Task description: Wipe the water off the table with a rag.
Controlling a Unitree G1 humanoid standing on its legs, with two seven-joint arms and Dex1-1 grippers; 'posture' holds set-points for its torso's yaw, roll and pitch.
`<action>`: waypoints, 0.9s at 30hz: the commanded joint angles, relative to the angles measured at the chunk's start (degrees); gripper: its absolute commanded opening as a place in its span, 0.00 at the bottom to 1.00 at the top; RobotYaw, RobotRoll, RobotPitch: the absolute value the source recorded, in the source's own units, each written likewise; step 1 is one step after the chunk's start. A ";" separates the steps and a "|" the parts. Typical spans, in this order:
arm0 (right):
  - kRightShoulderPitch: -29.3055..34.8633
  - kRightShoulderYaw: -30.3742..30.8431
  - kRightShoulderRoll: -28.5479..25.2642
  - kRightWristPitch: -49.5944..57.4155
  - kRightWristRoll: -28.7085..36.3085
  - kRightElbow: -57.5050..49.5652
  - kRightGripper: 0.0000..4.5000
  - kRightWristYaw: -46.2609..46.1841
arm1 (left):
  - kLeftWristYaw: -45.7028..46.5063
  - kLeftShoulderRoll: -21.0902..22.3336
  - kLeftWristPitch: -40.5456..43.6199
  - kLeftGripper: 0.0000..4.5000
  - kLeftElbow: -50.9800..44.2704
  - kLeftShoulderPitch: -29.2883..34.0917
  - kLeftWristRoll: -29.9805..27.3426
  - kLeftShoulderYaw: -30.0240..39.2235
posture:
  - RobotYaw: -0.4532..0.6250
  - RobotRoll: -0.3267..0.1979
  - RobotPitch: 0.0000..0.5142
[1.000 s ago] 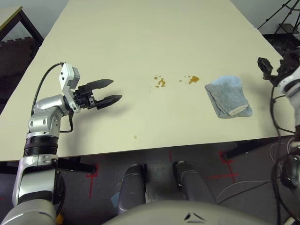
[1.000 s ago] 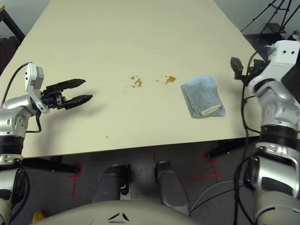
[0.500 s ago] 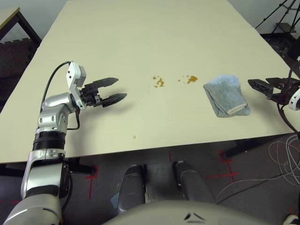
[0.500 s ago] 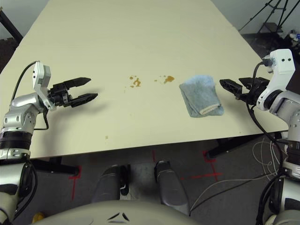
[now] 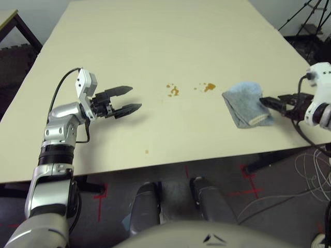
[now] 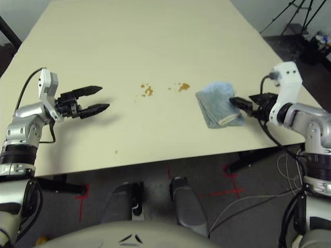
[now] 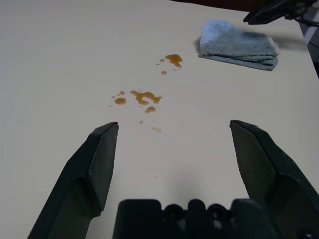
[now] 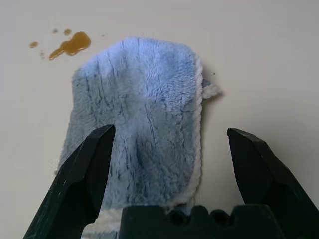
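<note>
the step in hand looks like the reach for the rag [image 6: 219, 104], a folded blue-grey cloth lying near the counter's [image 5: 155, 51] right edge. the right hand [image 8: 169, 164] is at the rag's right edge, fingers spread wide to either side of it, not yet gripping. next it likely needs to close on the cloth and drag it over the water [image 5: 174, 91], two clusters of amber drops just left of the rag. the left hand [image 5: 128, 99] hovers wide and empty, well to the left. the counter is pale cream and matte; dark floor with red tape marks and cables lies below.
</note>
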 commanded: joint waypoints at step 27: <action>1.40 5.16 7.08 -0.79 -4.72 2.10 0.91 0.25 | 0.51 0.98 1.49 1.00 -3.39 2.34 0.06 1.03 | 0.28 0.62 0.28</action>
